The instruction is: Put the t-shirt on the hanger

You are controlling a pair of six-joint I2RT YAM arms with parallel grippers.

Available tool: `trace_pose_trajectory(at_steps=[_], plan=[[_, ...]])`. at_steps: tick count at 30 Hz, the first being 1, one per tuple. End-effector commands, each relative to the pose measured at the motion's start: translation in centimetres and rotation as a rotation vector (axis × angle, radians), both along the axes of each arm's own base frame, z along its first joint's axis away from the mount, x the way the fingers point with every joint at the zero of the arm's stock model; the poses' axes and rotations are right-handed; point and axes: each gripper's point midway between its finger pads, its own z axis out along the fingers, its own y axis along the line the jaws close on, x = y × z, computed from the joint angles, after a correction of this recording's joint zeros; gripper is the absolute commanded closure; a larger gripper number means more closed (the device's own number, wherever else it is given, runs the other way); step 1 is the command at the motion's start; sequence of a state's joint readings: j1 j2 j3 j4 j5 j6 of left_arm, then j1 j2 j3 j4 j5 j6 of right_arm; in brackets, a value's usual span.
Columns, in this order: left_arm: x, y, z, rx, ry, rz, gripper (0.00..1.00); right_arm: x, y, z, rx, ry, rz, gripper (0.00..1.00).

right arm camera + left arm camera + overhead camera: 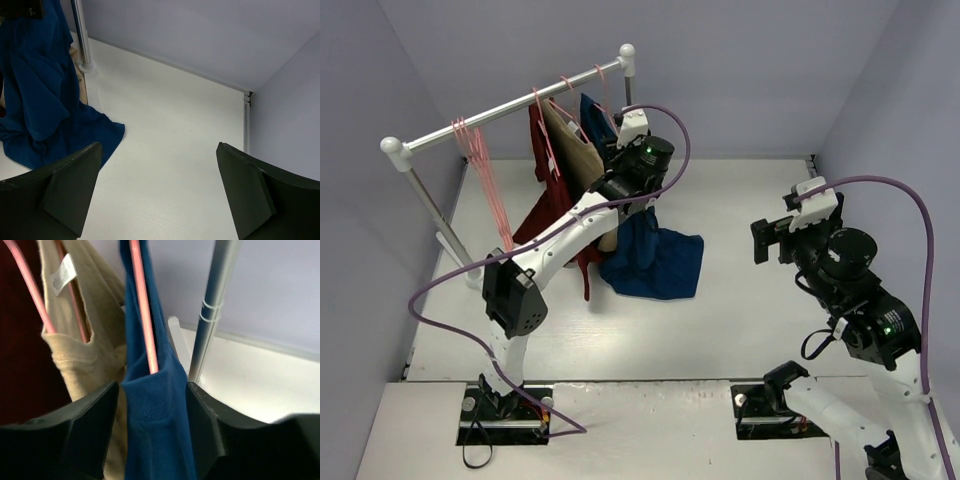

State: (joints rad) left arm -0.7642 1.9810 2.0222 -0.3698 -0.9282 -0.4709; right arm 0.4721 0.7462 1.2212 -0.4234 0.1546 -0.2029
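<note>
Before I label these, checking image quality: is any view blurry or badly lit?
Top external: even light, sharp. Left wrist: t-shirt collar and hanger fairly clear, left tool dark, soft-edged. Right wrist: table sharp, right tool dark.

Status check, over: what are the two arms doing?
Left gripper shut on t-shirt at pink hanger. Right gripper open, empty. Beige garment crowds alongside.

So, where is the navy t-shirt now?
Top view: the t-shirt hangs near the right end of the rail, beside the tan garment, trailing onto the table.
</note>
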Motion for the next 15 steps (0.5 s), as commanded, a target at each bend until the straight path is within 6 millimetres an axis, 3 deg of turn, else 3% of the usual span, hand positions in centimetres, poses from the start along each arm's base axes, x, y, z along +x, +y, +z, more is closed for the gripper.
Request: trace_pose_trajectory(at_steps=[1, 5, 10, 15], plan=[[-2.7, 0.8, 8.4, -0.121, -0.104, -0.136, 0.34, 0.2, -0.8, 1.9, 0.071, -0.073, -0.066, 0.02], [-4.8, 0.9, 11.5, -0.116, -0.123, -0.254, 0.22, -0.2, -1.7, 2.6, 0.092, -0.095, -0.106, 0.0], [-10.0, 2.3, 17.6, -0.088, -0.185, -0.459, 0.2, -1.3, -3.7, 4.2, 0.147, -0.143, -0.195, 0.0], [-15.3, 5.3, 18.9, -0.019, -0.192, -0.59, 0.2, -2.9, -6.3, 5.2, 0.178, -0.196, -0.3, 0.0]])
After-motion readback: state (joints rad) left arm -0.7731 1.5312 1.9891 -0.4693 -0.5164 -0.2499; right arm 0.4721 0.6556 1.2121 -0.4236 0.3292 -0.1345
